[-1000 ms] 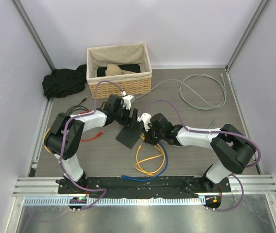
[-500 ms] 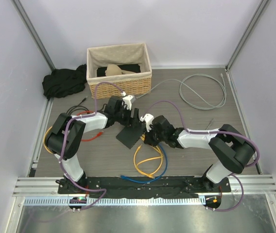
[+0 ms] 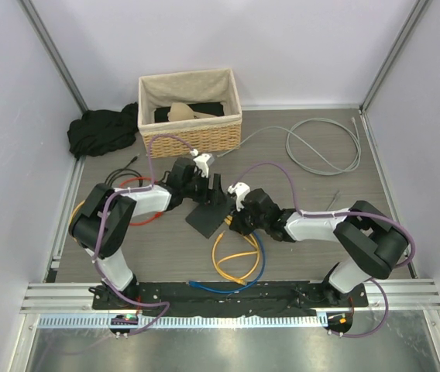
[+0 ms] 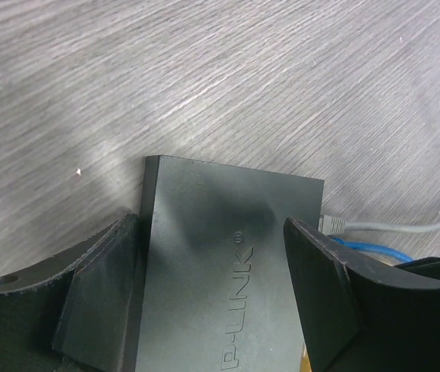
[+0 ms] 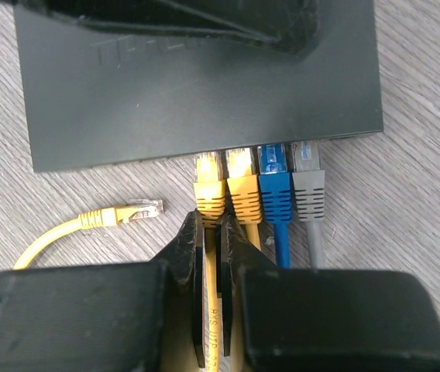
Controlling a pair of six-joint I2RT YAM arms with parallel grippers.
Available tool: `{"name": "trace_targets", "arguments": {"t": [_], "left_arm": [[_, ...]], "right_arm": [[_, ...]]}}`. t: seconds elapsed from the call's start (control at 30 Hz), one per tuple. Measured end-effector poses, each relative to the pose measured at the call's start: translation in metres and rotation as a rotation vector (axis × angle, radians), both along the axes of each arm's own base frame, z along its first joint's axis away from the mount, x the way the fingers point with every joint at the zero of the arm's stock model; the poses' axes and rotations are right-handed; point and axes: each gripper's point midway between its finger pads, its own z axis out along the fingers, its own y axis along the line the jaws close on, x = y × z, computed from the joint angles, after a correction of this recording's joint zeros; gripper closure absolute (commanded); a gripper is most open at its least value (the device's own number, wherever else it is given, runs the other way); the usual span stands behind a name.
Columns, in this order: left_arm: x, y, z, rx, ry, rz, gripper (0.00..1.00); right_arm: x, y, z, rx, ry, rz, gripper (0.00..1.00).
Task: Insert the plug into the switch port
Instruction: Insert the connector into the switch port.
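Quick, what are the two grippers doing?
Left gripper: around the switch, its sides not yet gripped.
Right gripper: shut on the yellow cable.

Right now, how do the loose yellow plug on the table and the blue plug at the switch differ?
The loose yellow plug lies flat on the table, away from the switch; the blue plug sits in a port along the switch's edge. The yellow one's clear tip is fully exposed; the blue one's tip is hidden inside the port. Its cable curves off left; the blue cable runs straight toward the camera. Both have ribbed sleeves.

1 switch [image 5: 204, 85], 4 plugs [image 5: 259, 190] seated, 1 basket [image 3: 190, 110]
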Motion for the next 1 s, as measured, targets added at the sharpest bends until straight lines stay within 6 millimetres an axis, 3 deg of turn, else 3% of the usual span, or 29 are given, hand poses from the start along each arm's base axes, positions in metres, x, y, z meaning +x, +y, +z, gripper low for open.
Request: {"name": "trace_targets", "arguments": {"t": [0.57, 1.0], "left_arm": [[-0.004, -0.026, 0.005, -0.022, -0.071, 0.072, 0.25], [0.008, -0.027, 0.014, -0.144, -0.076, 0.226, 0.25]], "right_arm": [[-0.006, -0.004, -0.001, -0.061, 0.074, -0.021, 0.99], [0.001, -0.004, -0.001, -0.075, 0.057, -0.09, 0.99]]}}
